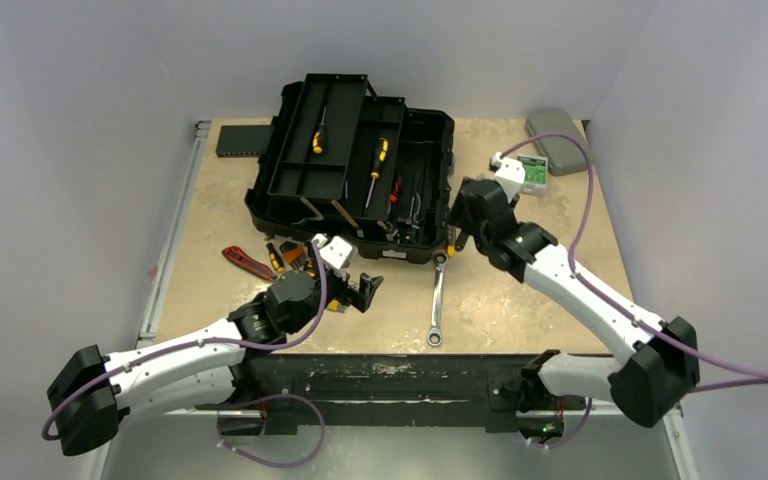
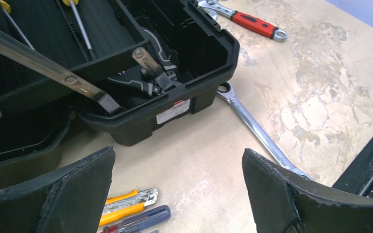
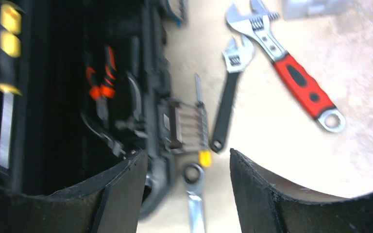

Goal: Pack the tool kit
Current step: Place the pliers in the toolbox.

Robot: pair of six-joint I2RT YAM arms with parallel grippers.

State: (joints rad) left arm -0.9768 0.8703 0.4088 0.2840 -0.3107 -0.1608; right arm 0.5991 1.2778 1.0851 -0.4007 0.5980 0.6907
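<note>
By the right wall of the toolbox (image 1: 430, 125), we see the right gripper (image 3: 188, 160) with its fingers parted and nothing between them, hanging over the table. The head of a ratchet wrench (image 3: 194, 194) lies beneath it. A black adjustable wrench (image 3: 228, 97) and a red-handled wrench (image 3: 301, 82) rest farther out. Nearer us, the left gripper (image 2: 178, 160) is spread wide and empty, a yellow utility knife (image 2: 126, 204) beside one finger. The toolbox stands open mid-table, screwdrivers (image 1: 375, 170) in its trays (image 1: 295, 175).

Toolbox (image 1: 280, 212): one
Yellow-handled screwdrivers (image 1: 318, 138) in the trays: two
Adjustable wrenches (image 3: 298, 80): two, one red-handled, one black
Ratchet wrench (image 1: 437, 300): one
Yellow utility knife (image 2: 126, 203): one
Grey case (image 1: 557, 141): one
Flat black box (image 1: 240, 140): one
</note>
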